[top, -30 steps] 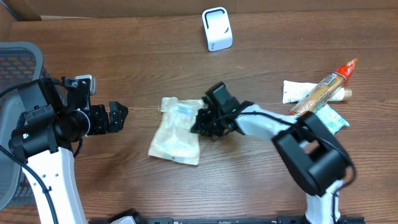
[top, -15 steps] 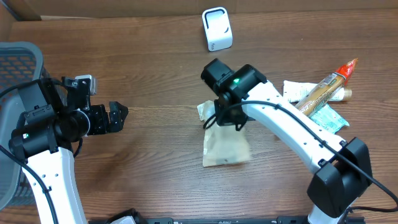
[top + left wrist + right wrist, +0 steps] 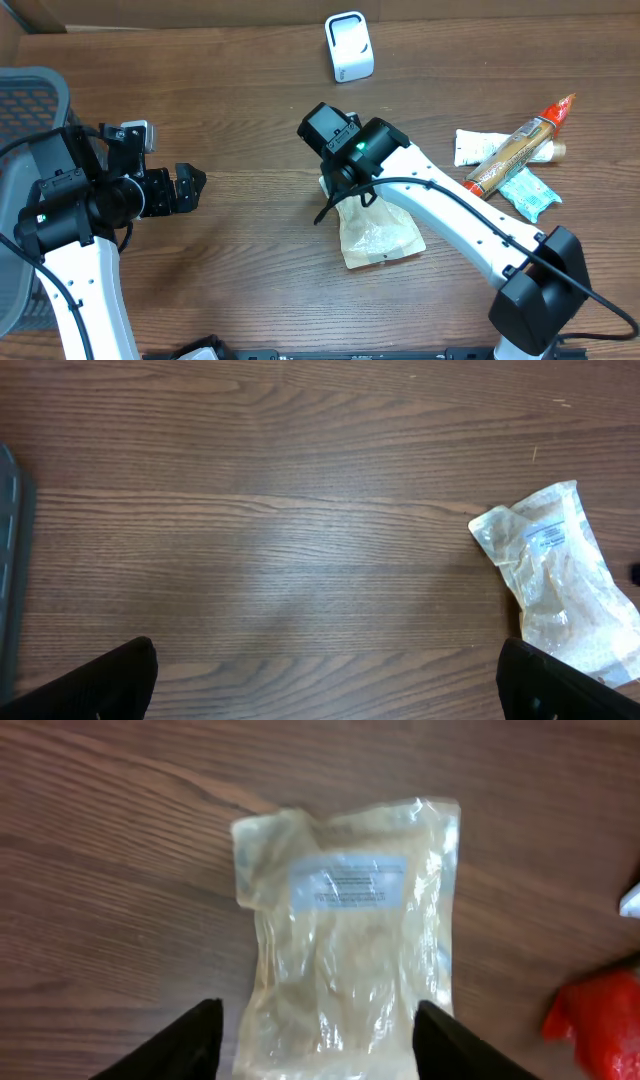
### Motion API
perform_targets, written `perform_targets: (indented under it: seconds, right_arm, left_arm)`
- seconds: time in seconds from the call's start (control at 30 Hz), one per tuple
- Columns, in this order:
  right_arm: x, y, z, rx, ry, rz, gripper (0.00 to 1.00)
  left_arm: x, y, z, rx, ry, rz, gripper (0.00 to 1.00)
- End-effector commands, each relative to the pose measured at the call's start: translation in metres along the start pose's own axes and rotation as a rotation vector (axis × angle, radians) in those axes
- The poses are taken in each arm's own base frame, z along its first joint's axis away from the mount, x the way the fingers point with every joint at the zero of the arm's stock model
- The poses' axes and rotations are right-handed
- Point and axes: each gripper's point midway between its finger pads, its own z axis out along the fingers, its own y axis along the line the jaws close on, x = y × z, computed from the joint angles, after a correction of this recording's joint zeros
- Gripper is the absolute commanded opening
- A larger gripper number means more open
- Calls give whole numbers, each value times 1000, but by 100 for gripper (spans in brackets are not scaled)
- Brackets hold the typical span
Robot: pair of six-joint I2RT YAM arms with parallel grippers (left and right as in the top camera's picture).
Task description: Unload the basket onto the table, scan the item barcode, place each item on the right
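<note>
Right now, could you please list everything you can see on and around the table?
pouch: one, clear with pale tan contents and a white label, mid-table
scanner: one, white, far edge of the table
stick pack: one, orange-brown with a red tip, right side, lying across the white packet
white packet: one, white, right side
green packet: one, pale green and white, right side, beside the stick pack
mesh bin: one, grey, left edge
table: one, brown wood
left gripper: one, black, open, left side, apart from the pouch
right gripper: one, black, open, raised well above the pouch
</note>
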Motion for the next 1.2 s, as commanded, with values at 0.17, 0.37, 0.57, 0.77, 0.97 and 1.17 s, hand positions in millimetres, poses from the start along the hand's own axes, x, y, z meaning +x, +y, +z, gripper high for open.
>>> perform_targets:
  seconds: [0.17, 0.37, 0.57, 0.77, 0.97, 1.17]
  right_arm:
    - [21, 19, 80, 148, 99, -185, 61]
    - [30, 28, 105, 226, 106, -271, 55]
    - [40, 26, 117, 329, 117, -338, 59]
    - [53, 5, 129, 454, 178, -391, 64]
    - [64, -5, 130, 489, 220, -405, 56]
    - [65, -8, 131, 495, 219, -379, 16]
  left_arm:
    - [-2, -3, 0, 15, -7, 31, 100]
    - [-2, -3, 0, 15, -7, 31, 99]
    - [-2, -3, 0, 15, -7, 31, 100]
    - [-2, -3, 0, 15, -7, 31, 100]
    - [-2, -3, 0, 15, -7, 31, 99]
    - [-2, -3, 0, 15, -7, 31, 99]
